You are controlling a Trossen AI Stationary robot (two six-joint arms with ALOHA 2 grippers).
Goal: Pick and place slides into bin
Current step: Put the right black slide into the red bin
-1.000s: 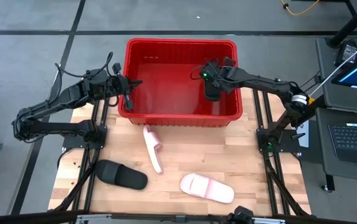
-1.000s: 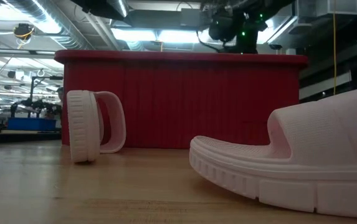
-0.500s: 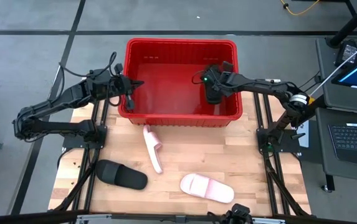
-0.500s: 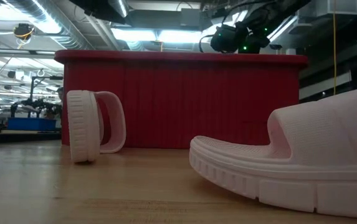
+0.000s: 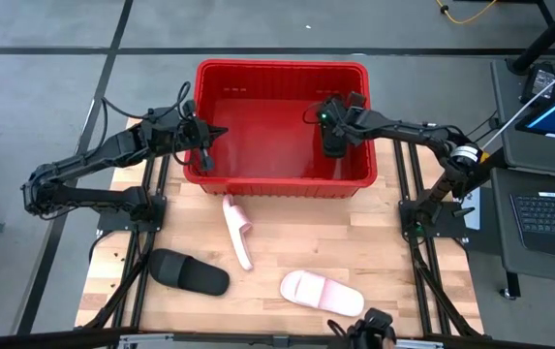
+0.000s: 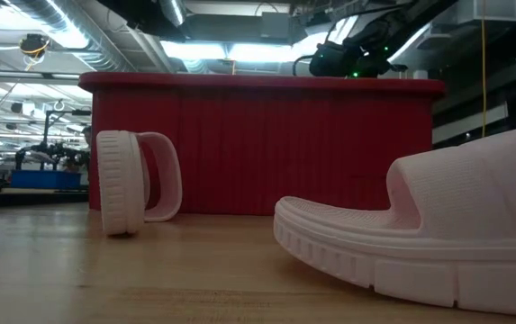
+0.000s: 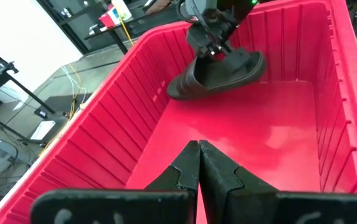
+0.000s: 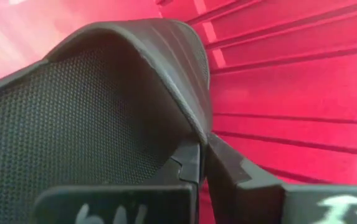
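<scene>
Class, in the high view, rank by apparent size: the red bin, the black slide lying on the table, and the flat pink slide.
1. red bin, clearly largest.
2. flat pink slide and black slide on the table: too alike to rank.

bin [image 5: 282, 70]: bright red, ribbed walls | slide pinched in right gripper [image 7: 210, 46]: matte black slide [image 7: 218, 73], dotted mesh lining | slide on table well apart from left gripper [image 5: 206, 143]: black slide [image 5: 189, 272] | two more slides [image 5: 322, 292]: pale pink | table [image 5: 354, 233]: light wood grain
</scene>
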